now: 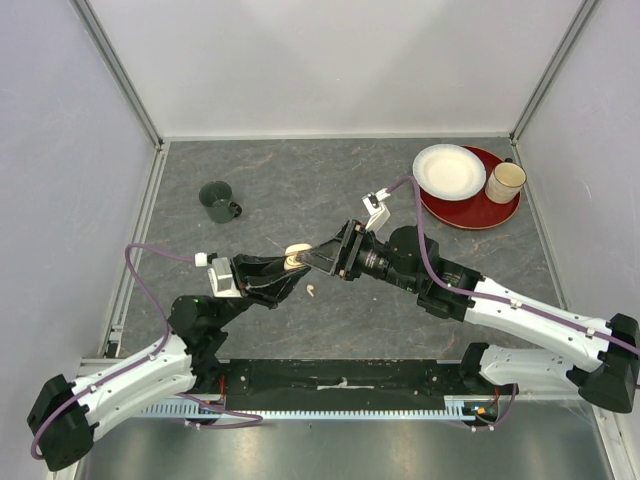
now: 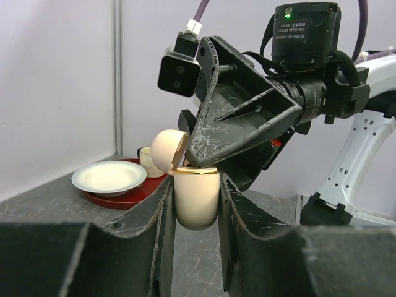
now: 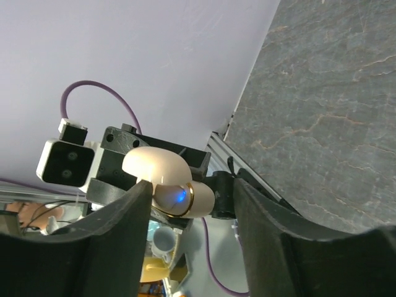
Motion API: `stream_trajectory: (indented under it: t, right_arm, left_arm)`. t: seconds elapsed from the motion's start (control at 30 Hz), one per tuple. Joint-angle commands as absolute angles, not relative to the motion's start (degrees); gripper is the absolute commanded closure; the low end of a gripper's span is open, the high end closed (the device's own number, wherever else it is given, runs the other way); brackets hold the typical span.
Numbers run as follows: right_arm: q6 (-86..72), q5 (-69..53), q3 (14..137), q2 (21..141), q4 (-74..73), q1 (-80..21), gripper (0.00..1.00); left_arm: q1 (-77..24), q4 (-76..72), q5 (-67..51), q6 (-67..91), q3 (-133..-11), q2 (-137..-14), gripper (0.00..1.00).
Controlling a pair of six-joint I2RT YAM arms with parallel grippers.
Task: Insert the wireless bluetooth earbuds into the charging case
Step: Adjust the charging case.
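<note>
I am counting one earbud (image 1: 313,291) in view, lying loose on the worktop (image 1: 300,190) on the near side of both grippers and touching neither. Just beyond it, the left gripper (image 2: 196,185) is holding the single charging case (image 2: 197,201) upright, its jaws clenching the beige body from both sides. The lid (image 2: 168,150) is standing open, tipped back on its hinge. I cannot tell whether anything is sitting inside the case. The right gripper (image 3: 192,185) is reaching in from the opposite side with its tips at the case's open mouth. Its jaws are standing apart, and in its own wrist view the case is showing in the gap between them. Farther back I am seeing two mugs and two plates. One green mug (image 1: 218,200) is standing alone to the left. To the far right, one red plate (image 1: 495,212) is carrying a white plate (image 1: 449,172) and a cream mug (image 1: 505,182).
</note>
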State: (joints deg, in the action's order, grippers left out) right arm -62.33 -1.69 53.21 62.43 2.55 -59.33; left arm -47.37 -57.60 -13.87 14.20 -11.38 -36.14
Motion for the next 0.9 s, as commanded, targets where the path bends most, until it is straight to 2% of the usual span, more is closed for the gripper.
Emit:
stream_trajectory:
  t: [0.0, 0.53, 0.87]
  right_arm:
    - [-65.7, -4.4, 51.8, 62.6, 9.4, -58.3, 0.41]
    - [-63.7, -11.1, 53.9, 64.2, 11.0, -57.8, 0.66]
    - [-56.2, -8.2, 58.5, 64.1, 2.8, -57.8, 0.69]
  left_arm:
    - [-47.4, -61.8, -15.1, 14.9, -13.9, -36.4, 0.98]
    - [-47.3, -61.9, -14.9, 16.0, -13.5, -38.8, 0.95]
    - [-47.3, -57.8, -15.6, 16.4, -14.1, -38.7, 0.85]
